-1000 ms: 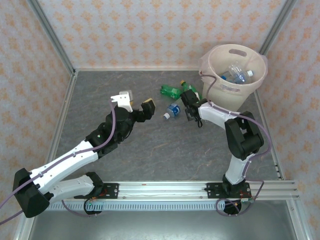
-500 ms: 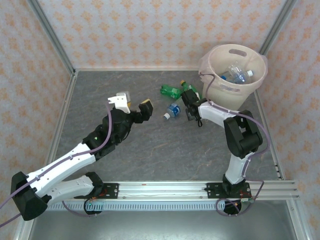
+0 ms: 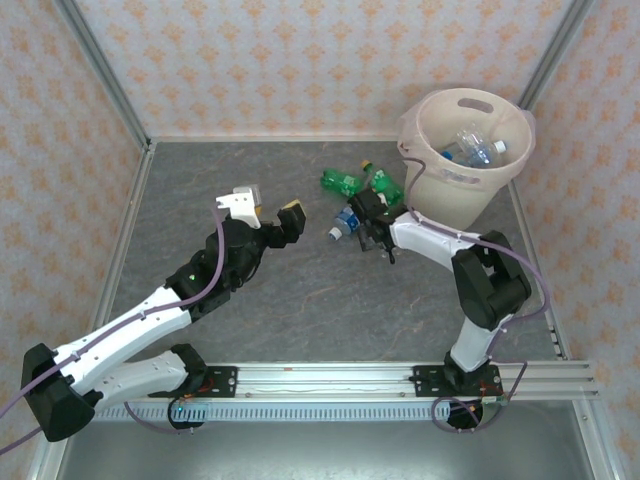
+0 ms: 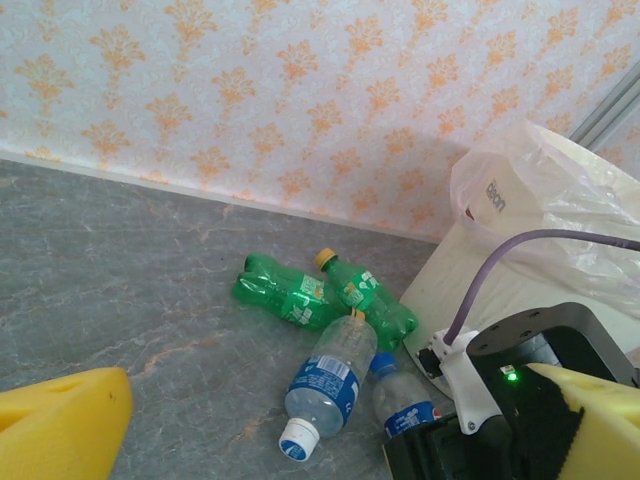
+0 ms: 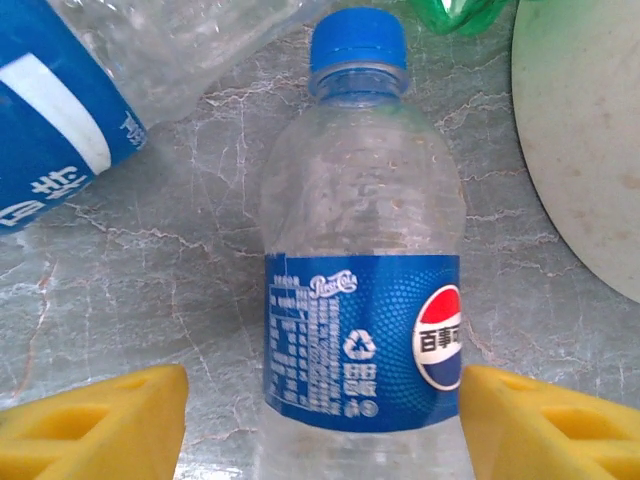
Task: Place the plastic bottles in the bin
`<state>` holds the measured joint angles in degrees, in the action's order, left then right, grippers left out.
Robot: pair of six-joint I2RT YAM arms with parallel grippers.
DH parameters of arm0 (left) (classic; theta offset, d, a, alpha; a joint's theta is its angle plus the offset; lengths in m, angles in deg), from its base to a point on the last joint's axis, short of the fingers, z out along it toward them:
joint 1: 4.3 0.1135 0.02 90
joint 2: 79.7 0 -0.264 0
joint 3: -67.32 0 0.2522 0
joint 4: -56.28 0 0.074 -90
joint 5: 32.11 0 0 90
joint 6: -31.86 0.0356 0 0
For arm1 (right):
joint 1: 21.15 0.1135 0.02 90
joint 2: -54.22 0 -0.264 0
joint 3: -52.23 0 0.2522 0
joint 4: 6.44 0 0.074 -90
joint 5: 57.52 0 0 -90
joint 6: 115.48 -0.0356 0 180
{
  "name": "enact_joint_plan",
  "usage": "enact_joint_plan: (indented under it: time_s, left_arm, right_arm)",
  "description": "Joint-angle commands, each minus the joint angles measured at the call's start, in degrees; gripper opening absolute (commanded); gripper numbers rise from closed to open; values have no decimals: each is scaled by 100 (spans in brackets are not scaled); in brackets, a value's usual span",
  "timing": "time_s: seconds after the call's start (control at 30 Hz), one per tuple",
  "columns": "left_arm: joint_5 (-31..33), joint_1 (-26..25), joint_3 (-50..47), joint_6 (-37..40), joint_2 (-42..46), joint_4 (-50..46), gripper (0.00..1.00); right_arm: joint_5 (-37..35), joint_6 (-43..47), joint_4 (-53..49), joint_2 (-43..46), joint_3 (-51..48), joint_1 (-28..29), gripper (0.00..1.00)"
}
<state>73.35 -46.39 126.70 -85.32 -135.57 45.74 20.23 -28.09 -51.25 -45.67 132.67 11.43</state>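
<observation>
- Right pincer (image 5: pixel 322 385) stands part-open, pads (image 5: pixel 100 420) either side of a blue-capped Pepsi bottle (image 5: pixel 360 250) lying on the tabletop (image 5: pixel 150 270), centre of frame.
- Left pincer (image 3: pixel 272 208) gapes wide, left of centre.
- Bin (image 3: pixel 452 190), upper right, holds several bottles (image 3: pixel 470 145).

the grey table (image 3: pixel 300 310) has marble lines. orange flower walls (image 3: pixel 300 70) stand at twelve o'clock. a metal post (image 3: pixel 104 70) leans at eleven o'clock.

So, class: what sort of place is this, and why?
Probably a robot test cell: orange-patterned wallpaper panels enclose a grey stone-look tabletop, with two white-and-black arms bolted to a metal rail.
</observation>
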Motion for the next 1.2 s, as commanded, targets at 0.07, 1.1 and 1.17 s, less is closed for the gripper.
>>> enact_joint_plan:
  time_s: [0.07, 1.1, 1.17]
  left_arm:
    - [11, 60, 22, -66, -28, -10, 99]
    - [66, 65, 7, -67, 233, -243, 99]
    - [63, 60, -9, -77, 231, -243, 99]
  right_arm:
    - [-152, -172, -244, 7, 371, -109, 74]
    - [267, -1078, 108, -1023, 396, -585, 61]
    - [285, -1139, 77, -961, 382, -585, 56]
